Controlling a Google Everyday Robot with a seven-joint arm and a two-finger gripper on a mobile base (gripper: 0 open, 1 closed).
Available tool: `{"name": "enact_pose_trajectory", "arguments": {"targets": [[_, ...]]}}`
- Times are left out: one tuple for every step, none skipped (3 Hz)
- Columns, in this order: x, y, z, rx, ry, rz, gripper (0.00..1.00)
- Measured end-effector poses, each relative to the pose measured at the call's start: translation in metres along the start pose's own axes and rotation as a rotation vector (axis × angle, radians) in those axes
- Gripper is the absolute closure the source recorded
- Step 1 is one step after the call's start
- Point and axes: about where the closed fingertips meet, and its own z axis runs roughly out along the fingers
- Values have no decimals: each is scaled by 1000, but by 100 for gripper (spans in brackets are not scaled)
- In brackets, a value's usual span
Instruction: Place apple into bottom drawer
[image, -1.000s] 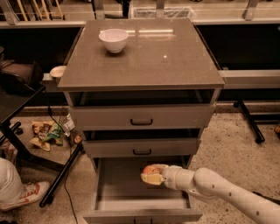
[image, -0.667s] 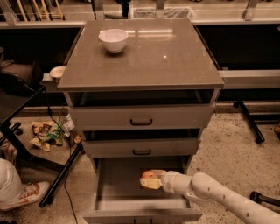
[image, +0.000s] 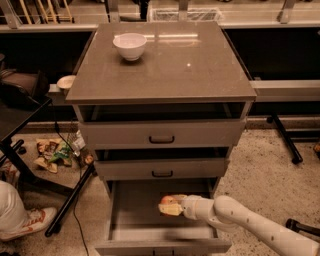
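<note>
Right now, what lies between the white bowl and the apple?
Camera view: top drawer and middle drawer; the gripper holds the apple over the bottom drawer.

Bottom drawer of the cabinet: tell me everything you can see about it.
The bottom drawer is the lowest and deepest of three, grey-brown with a plain flat floor. It is pulled well out, its front at the picture's lower edge. The gripper reaches in over its wall from the picture's right, holding the apple above the floor; whether they touch is unclear.
</note>
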Motion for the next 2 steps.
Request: {"name": "enact_pose_trajectory", "arguments": {"targets": [[32, -31, 32, -9, 35, -1, 100], [57, -60, 57, 7, 68, -12, 100]]}}
